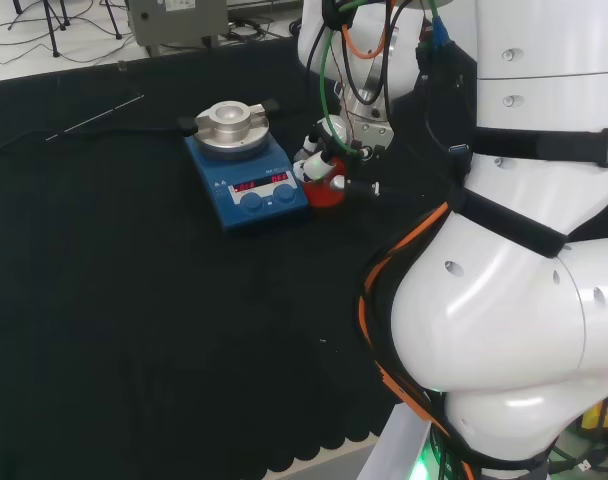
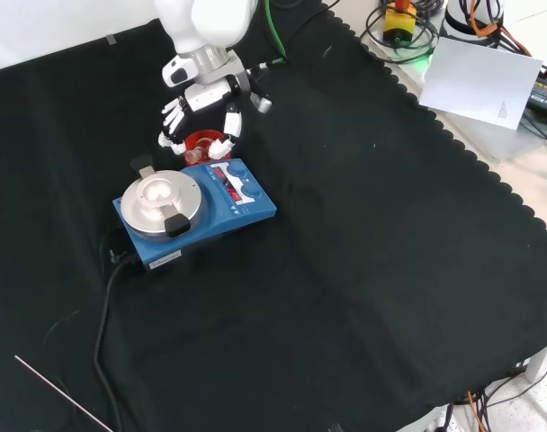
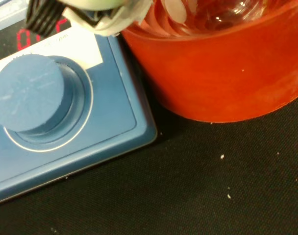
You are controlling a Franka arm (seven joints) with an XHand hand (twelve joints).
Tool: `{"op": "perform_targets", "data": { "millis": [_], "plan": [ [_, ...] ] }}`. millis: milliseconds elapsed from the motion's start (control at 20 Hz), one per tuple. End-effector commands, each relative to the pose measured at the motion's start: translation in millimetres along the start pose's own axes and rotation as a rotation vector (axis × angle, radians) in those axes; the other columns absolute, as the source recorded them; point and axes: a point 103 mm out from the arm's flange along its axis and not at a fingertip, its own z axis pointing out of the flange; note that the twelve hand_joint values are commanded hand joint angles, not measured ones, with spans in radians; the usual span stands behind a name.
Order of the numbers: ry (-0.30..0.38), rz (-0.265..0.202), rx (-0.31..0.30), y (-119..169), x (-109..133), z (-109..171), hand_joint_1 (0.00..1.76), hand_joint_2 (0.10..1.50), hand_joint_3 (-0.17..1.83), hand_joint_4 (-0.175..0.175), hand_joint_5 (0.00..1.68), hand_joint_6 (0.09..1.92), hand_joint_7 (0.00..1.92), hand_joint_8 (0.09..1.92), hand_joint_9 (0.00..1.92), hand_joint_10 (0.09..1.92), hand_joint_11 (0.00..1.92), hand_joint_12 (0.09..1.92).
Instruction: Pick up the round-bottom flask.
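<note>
The round-bottom flask [image 2: 199, 151] is clear glass and sits in a red ribbed ring stand [image 2: 208, 141] just behind the blue hotplate in the front view. The hand [image 2: 200, 99] hangs low over it, its fingers [image 2: 169, 123] down one side of the stand and the thumb on the other, relaxed and apart. In the head view the hand [image 1: 322, 160] covers the flask above the red stand [image 1: 327, 193]. The wrist view has the flask's glass belly [image 3: 227, 12] resting in the stand [image 3: 222, 73], with a fingertip [image 3: 97, 17] beside its rim.
A blue hotplate stirrer [image 2: 242, 205] with a round metal top [image 2: 161, 200] stands right against the stand; its knob [image 3: 29, 93] is close in the wrist view. Its black cable [image 2: 107, 297] trails toward the front. A thin rod [image 2: 62, 391] lies on the cloth.
</note>
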Motion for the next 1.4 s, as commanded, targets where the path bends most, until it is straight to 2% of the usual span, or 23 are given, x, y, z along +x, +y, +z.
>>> {"op": "perform_targets", "data": {
  "millis": [50,750,850,950,1000,1050,1250,1400],
  "plan": [
    [-0.007,-0.002,-0.001,2,0,0,0.90,0.59,0.69,-0.023,0.57,0.79,0.30,0.60,0.45,0.64,0.12,1.34],
    [-0.029,-0.001,-0.002,5,5,8,0.93,0.63,0.68,-0.003,0.71,0.82,0.33,0.61,0.48,0.65,0.15,1.34],
    [-0.038,0.001,-0.012,4,9,10,0.95,0.65,0.68,0.013,0.81,0.80,0.35,0.61,0.49,0.64,0.16,1.33],
    [-0.045,0.005,-0.011,4,13,12,1.01,0.83,0.43,0.120,0.97,0.88,0.37,0.61,0.51,0.64,0.18,1.33],
    [-0.048,0.005,-0.016,4,15,13,1.03,0.88,0.34,0.148,1.03,0.87,0.38,0.61,0.52,0.63,0.19,1.33],
    [-0.048,0.006,-0.020,4,17,13,1.05,0.88,0.35,0.162,1.07,0.86,0.40,0.60,0.55,0.62,0.21,1.32],
    [-0.050,0.012,-0.031,3,19,12,1.08,0.73,0.64,0.175,1.12,0.94,0.46,0.56,0.62,0.56,0.27,1.30],
    [-0.046,0.014,-0.043,3,18,7,1.08,0.70,0.71,0.175,1.12,0.97,0.47,0.56,0.64,0.56,0.29,1.30]
  ]
}}
